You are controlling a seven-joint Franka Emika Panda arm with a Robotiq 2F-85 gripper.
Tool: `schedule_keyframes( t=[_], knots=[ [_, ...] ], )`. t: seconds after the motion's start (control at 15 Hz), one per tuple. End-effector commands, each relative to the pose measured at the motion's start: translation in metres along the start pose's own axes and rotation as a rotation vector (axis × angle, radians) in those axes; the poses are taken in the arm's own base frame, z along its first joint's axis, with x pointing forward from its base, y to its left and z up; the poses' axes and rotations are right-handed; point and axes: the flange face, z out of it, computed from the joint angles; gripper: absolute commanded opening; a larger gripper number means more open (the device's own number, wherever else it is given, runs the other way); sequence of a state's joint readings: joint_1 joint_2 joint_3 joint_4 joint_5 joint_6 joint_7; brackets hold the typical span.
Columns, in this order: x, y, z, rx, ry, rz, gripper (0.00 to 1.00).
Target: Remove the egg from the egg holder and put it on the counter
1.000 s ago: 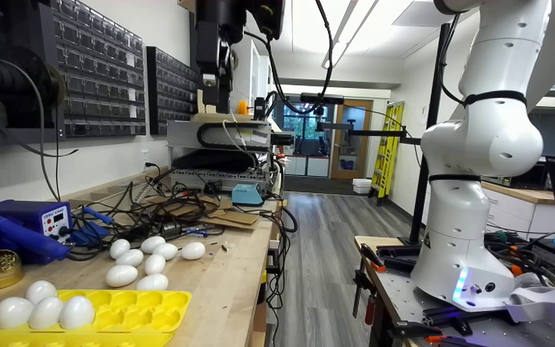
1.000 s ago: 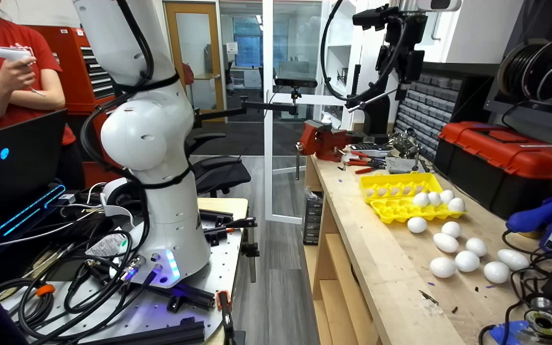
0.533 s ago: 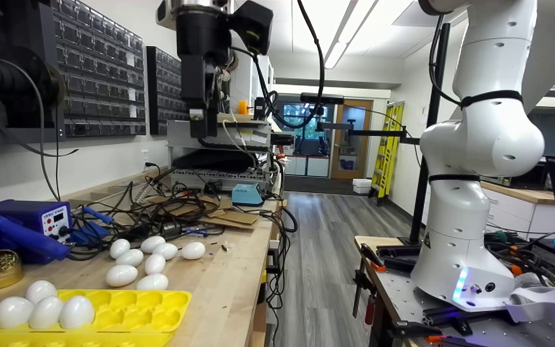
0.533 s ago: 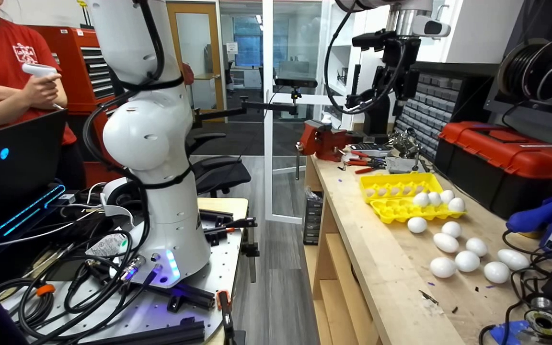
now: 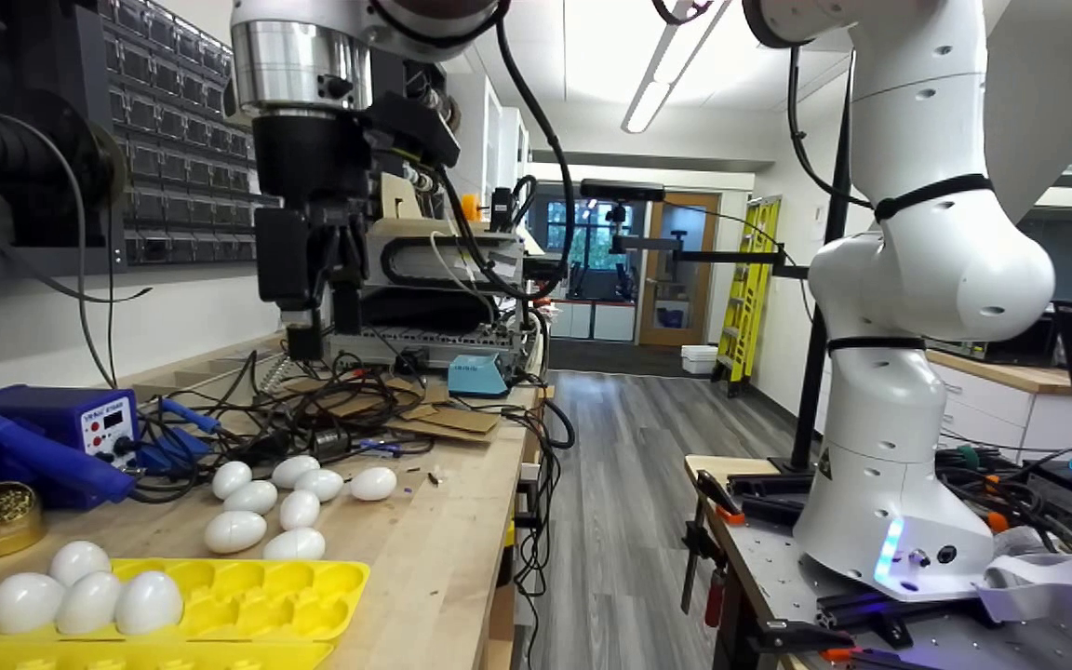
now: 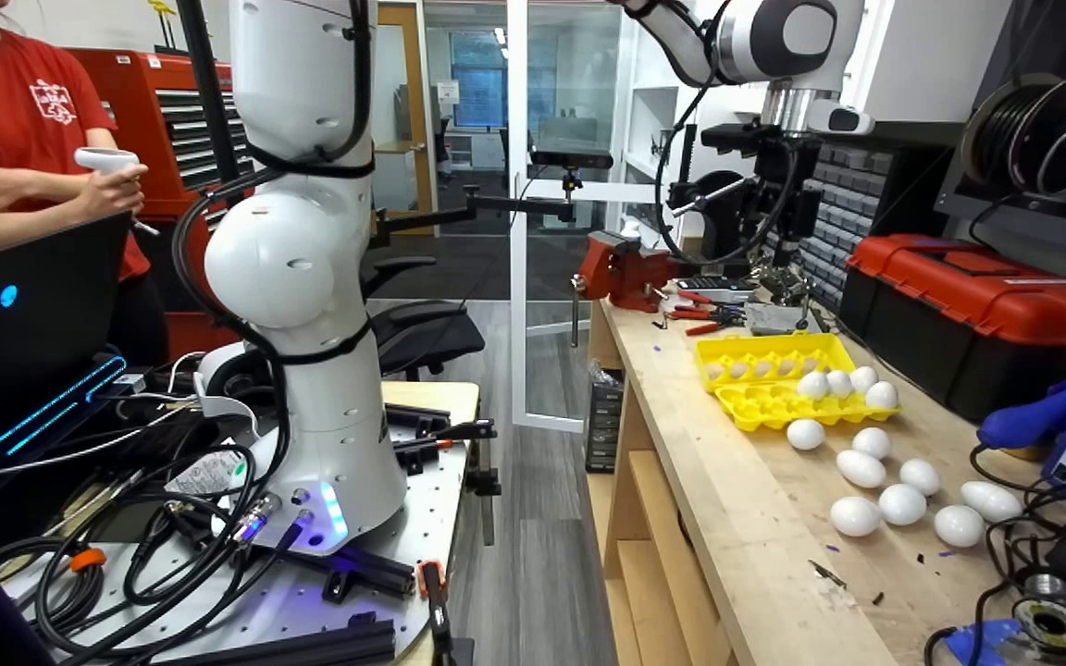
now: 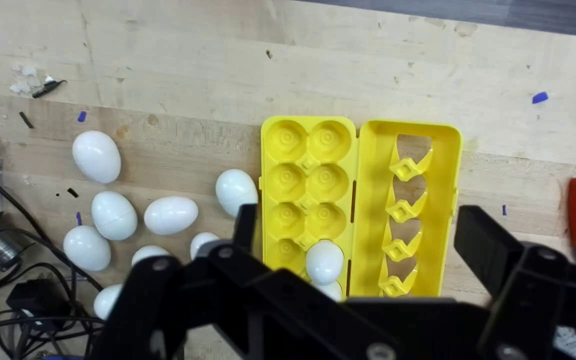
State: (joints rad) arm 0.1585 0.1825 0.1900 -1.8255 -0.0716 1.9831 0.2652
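A smooth white egg [image 7: 324, 261] sits in the open yellow plastic egg holder [image 7: 308, 190]; the step in hand seems to be the approach

Four such eggs sit together at one end of this holder, in both exterior views. Well above it hangs the black two-finger gripper [image 7: 357, 222], spread wide, with nothing in its grasp. As I judge, the next move asks to centre over one egg, descend, and close softly without disturbing the neighbours. Beside the holder, eight loose white eggs [image 5: 299, 510] lie on the pale wooden counter [image 5: 434, 549], so the setting down will need care
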Motion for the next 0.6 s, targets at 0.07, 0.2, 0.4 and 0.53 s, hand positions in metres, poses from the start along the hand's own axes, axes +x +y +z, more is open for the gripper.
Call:
schedule_keyframes(
  t=[0.07, 0.2, 0.4, 0.53],
  knots=[
    [0.033, -0.010, 0.012, 0.001, 0.014, 0.032, 1.00],
    [0.044, -0.011, 0.015, 0.009, 0.016, 0.035, 1.00],
    [0.042, -0.008, 0.020, 0.022, 0.006, 0.016, 1.00],
    [0.045, -0.008, 0.023, 0.023, 0.003, 0.017, 1.00]
  ],
)
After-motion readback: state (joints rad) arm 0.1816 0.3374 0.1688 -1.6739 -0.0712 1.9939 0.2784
